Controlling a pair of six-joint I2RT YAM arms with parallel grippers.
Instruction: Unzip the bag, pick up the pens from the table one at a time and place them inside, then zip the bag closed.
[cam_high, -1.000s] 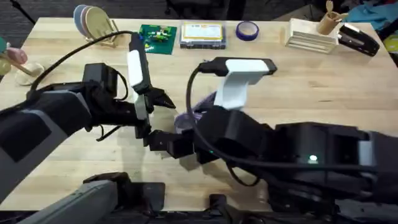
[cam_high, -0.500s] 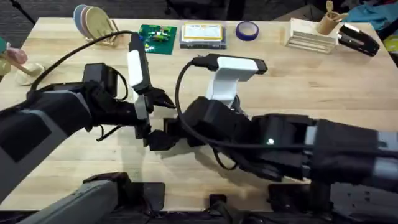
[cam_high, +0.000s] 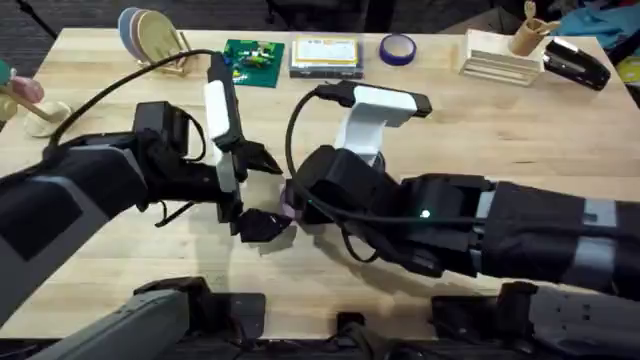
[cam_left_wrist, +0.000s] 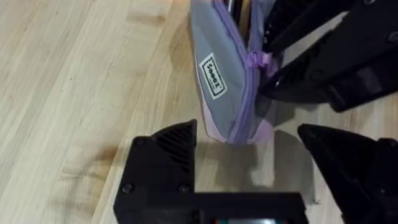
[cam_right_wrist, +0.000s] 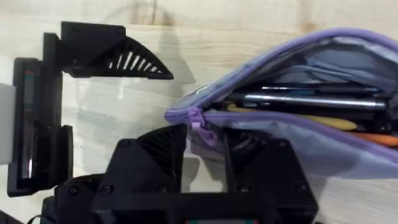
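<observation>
Near the front of the pale butcher-block worktop (cam_high: 480, 130), the right arm has stayed across the middle during the last second, and now covers most of the small lavender fabric pouch with the grey side panel (cam_left_wrist: 217, 74). The right hand (cam_right_wrist: 204, 134) is closing on the lavender zip pull (cam_right_wrist: 200, 119) at the pouch's end. The mouth gapes, with a dark pen (cam_right_wrist: 311, 99) and a yellow pen (cam_right_wrist: 311, 119) lying inside, so loading looks done and closing is about to begin. The left hand (cam_left_wrist: 245, 134) hasn't budged, its fingers apart either side of the pouch's end without gripping it. Along the far edge are a green card (cam_high: 252, 60), a yellow-labelled box (cam_high: 325, 55), a purple tape roll (cam_high: 398, 47) and a black stapler (cam_high: 575, 62).
</observation>
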